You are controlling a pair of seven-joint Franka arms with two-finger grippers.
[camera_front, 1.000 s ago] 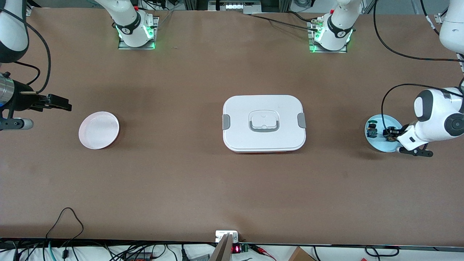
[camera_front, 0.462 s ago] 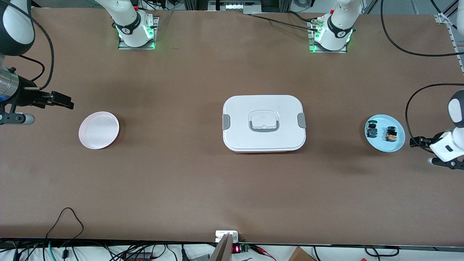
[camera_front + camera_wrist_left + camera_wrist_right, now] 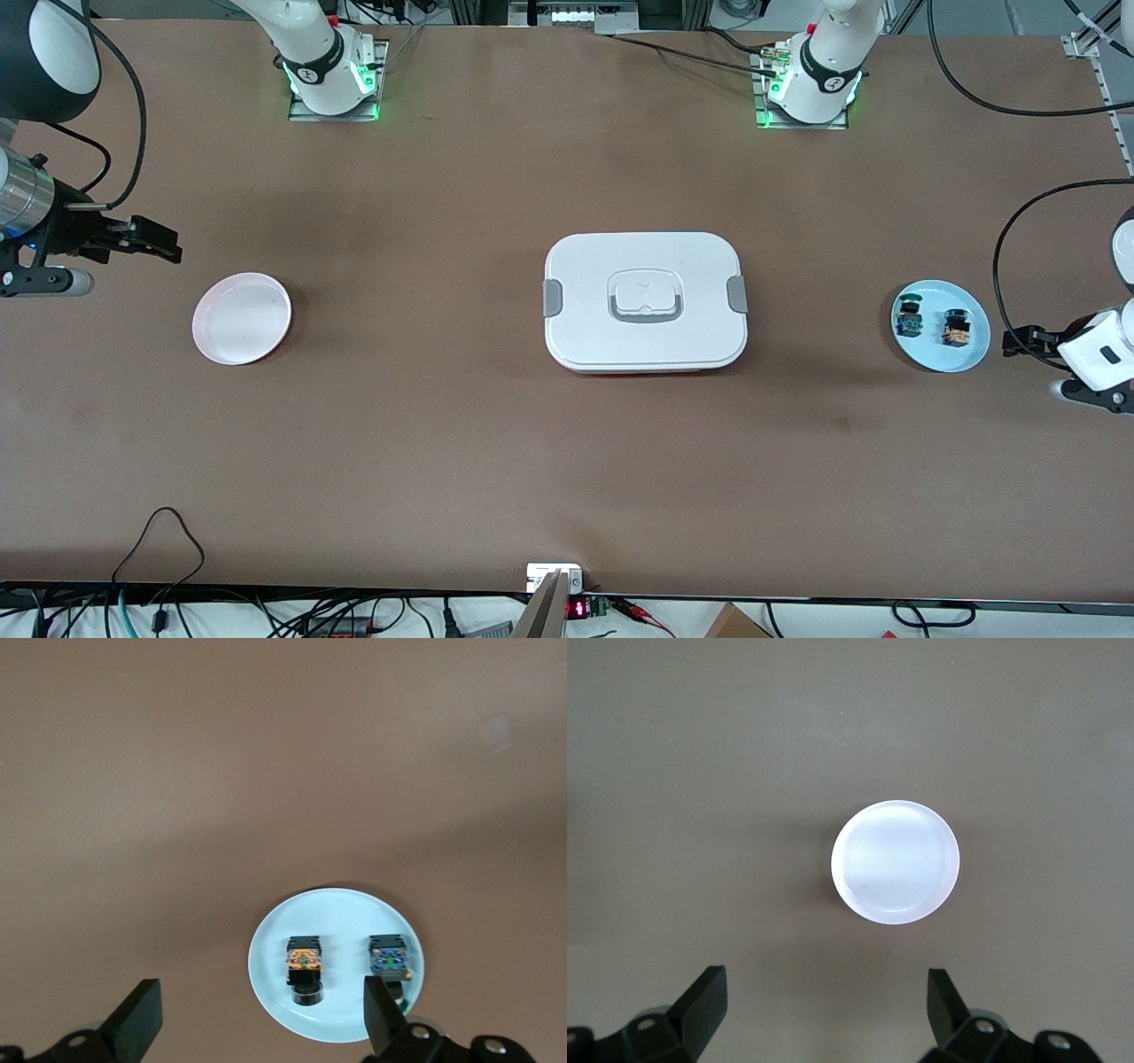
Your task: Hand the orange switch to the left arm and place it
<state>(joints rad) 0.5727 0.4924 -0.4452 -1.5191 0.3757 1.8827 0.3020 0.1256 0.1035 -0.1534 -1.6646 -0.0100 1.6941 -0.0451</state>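
The orange switch (image 3: 955,329) lies on a light blue plate (image 3: 939,356) at the left arm's end of the table, beside a green-capped blue switch (image 3: 907,319). My left gripper (image 3: 1017,340) is open and empty, up in the air just off that plate's edge. In the left wrist view the orange switch (image 3: 304,967) lies on the plate (image 3: 337,917) between my left gripper's (image 3: 260,1014) spread fingers. The white box (image 3: 645,299) sits mid-table. My right gripper (image 3: 162,246) is open and empty beside the pink plate (image 3: 241,317).
In the right wrist view the empty pink plate (image 3: 895,861) lies ahead of my right gripper (image 3: 824,997). The blue switch (image 3: 389,958) sits by one left finger (image 3: 379,1010). Bare brown table surrounds the box. Cables hang at the table's ends.
My left gripper has drawn back from over the blue plate toward the left arm's end of the table, leaving both switches on it. My right gripper shifted slightly.
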